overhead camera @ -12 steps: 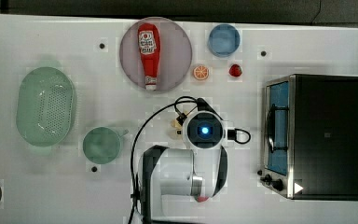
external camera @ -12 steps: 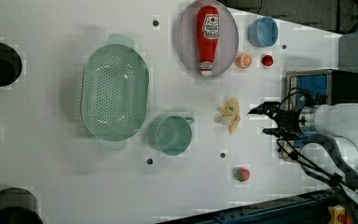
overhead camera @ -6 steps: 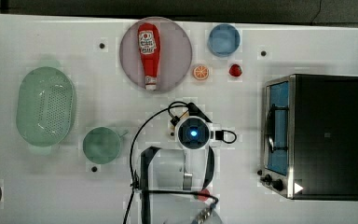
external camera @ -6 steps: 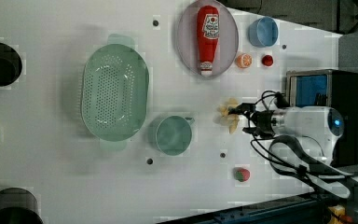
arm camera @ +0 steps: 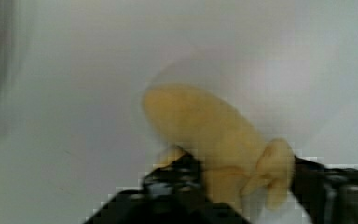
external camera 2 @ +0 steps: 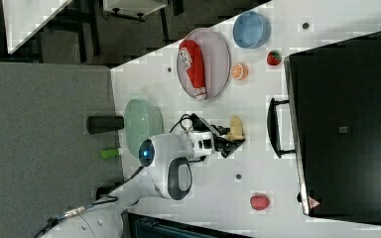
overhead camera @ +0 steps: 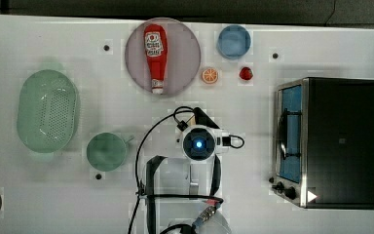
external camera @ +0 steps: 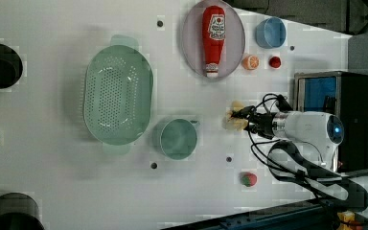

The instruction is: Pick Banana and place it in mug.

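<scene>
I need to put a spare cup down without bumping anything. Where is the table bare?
In the top view: the stretch between the colander and the plate, and the strip under the mug. Crowded: plate, orange slice, blue cup, oven.

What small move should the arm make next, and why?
Probably finish closing, then lift: the gripper straddles the banana, which lies on the table, while the mug stands apart near the left view's middle.

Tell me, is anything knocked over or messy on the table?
Only the ketchup bottle lies on its side, across the plate. Nothing is spilled or broken. The mug stands upright, and the gripper is at the banana.
</scene>
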